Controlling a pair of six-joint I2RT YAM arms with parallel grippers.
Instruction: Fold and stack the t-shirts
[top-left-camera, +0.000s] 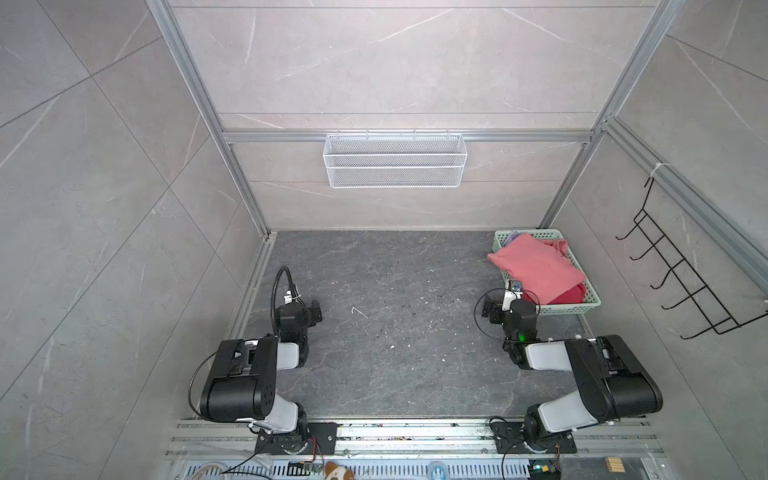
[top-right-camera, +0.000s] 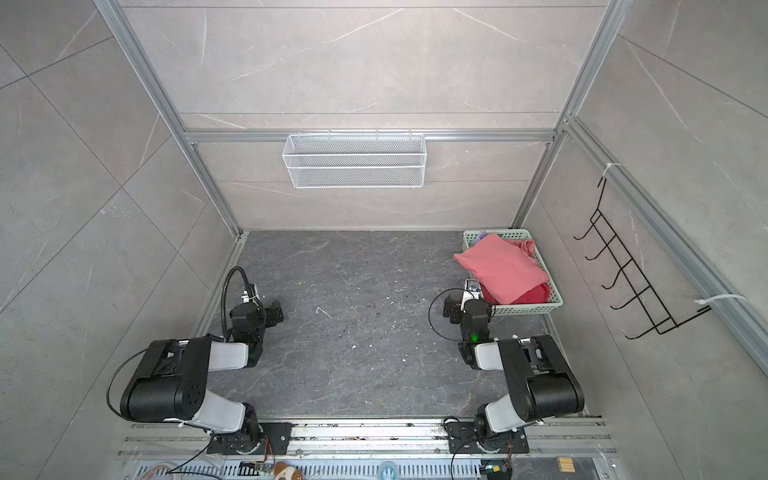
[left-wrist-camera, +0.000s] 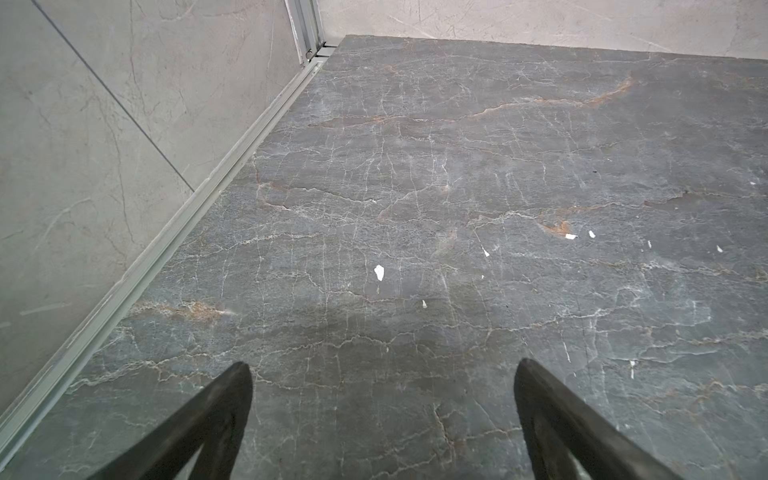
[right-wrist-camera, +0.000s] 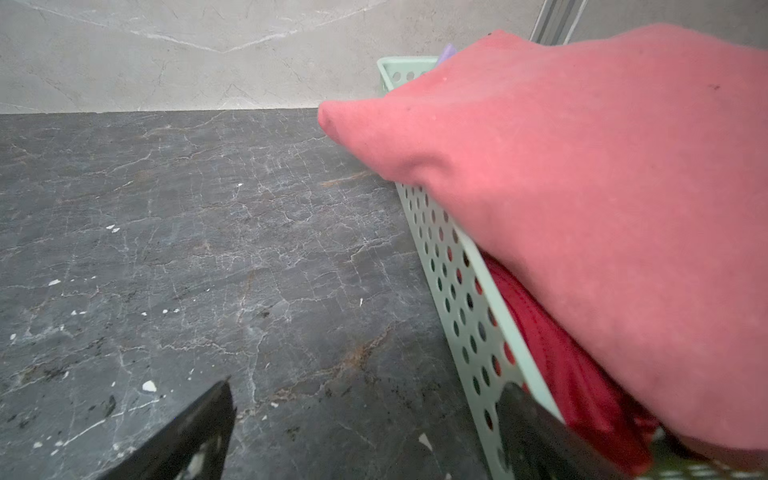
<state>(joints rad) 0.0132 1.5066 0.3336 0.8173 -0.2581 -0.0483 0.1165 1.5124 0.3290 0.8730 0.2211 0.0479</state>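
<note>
Right gripper (right-wrist-camera: 370, 386) gapes empty just beside the mint basket (right-wrist-camera: 440, 249); left gripper (left-wrist-camera: 382, 365), jaws wide too, sits well away from it. Pink t-shirt (right-wrist-camera: 582, 187) heaps inside, over red t-shirt (right-wrist-camera: 552, 353) and lilac t-shirt (right-wrist-camera: 448, 52).

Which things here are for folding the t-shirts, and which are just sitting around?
For the job: pink t-shirt on top; red t-shirt under it; lilac t-shirt peeking out behind.
Just sitting around: green basket that holds them; white wire basket on the back wall; black hook rack on the side wall.
</note>
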